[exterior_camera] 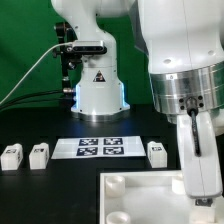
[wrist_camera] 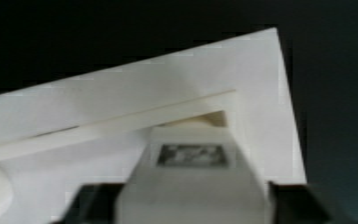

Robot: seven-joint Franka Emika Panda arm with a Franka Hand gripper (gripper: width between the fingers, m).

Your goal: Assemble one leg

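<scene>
Claw (exterior_camera: 197,160) opening around leg (wrist_camera: 194,160) at exterior view's lower right, over panel (exterior_camera: 140,198) corner. Leg prob in its hole already; screwing left. Three spare legs (exterior_camera: 38,153) on table (exterior_camera: 50,190).

The panel's (exterior_camera: 135,198) interior lies open; open surface (exterior_camera: 60,180) lies before it, bounded by three legs (exterior_camera: 38,154) and the marker board (exterior_camera: 100,147)
</scene>
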